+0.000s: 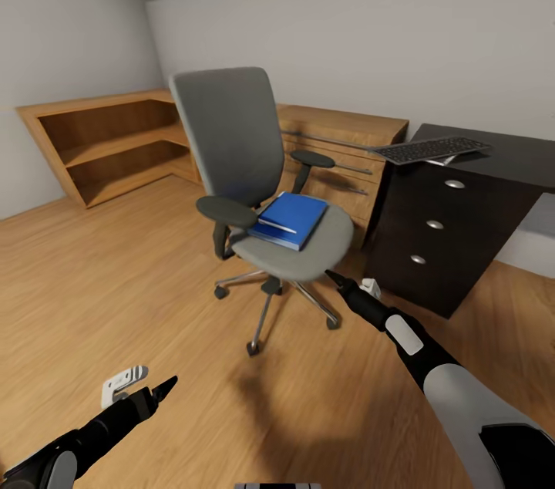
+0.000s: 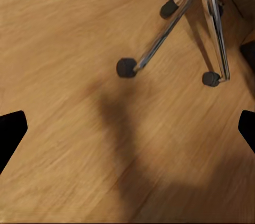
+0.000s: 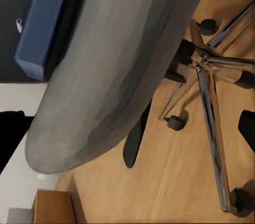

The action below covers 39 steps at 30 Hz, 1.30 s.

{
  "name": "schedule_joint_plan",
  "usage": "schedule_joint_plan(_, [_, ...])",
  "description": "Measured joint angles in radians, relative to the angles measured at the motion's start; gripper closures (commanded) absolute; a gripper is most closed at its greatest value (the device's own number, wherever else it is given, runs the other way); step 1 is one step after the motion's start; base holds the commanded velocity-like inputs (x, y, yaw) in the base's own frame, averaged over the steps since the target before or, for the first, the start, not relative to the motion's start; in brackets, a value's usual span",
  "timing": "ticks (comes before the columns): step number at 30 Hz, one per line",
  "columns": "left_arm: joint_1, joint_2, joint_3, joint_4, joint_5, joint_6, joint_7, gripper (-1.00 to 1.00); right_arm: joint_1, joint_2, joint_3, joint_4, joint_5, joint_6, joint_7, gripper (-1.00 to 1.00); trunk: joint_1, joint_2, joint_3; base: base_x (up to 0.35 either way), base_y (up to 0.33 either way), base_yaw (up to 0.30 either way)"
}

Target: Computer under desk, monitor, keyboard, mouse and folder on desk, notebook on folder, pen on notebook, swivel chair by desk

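The grey swivel chair (image 1: 231,142) stands mid-floor, left of the black desk (image 1: 493,165). A blue folder (image 1: 291,219) lies on its seat. The dark keyboard (image 1: 432,150) rests on the desk's near-left corner. My right gripper (image 1: 353,287) is open, low beside the seat's front-right edge and touching nothing; its wrist view looks at the seat's underside (image 3: 106,59), the folder's edge (image 3: 45,22) and the chrome base (image 3: 212,86). My left gripper (image 1: 142,387) hangs open over bare floor, with the chair's castors (image 2: 126,67) ahead of it. Monitor, mouse, notebook, pen and computer are out of view.
A light-wood open shelf (image 1: 116,146) and a chest of drawers (image 1: 339,150) line the back wall behind the chair. The desk's dark drawer unit (image 1: 443,231) with silver knobs stands just right of my right arm. Wood-plank floor (image 1: 116,281) stretches to the left.
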Motion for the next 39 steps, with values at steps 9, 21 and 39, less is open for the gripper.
schedule_joint_plan(9, [0.0,0.0,0.0,0.0,0.0,0.0,0.0,-1.0,0.0,0.022,0.002,0.0,0.002,-0.002,0.0,-1.0,0.0,0.0,0.0,-0.02,0.0,0.208])
schedule_joint_plan(21, [0.0,0.0,-0.001,0.0,0.0,0.0,0.0,-1.0,0.0,0.022,0.0,0.0,0.001,0.0,0.001,-1.0,0.0,0.0,0.0,0.0,0.0,0.14])
schedule_joint_plan(39, [0.0,-0.002,-0.002,0.0,0.0,0.0,0.0,-1.0,0.0,0.022,0.002,0.004,0.008,-0.003,-0.001,-1.0,-0.001,0.0,0.0,0.215,0.0,0.002])
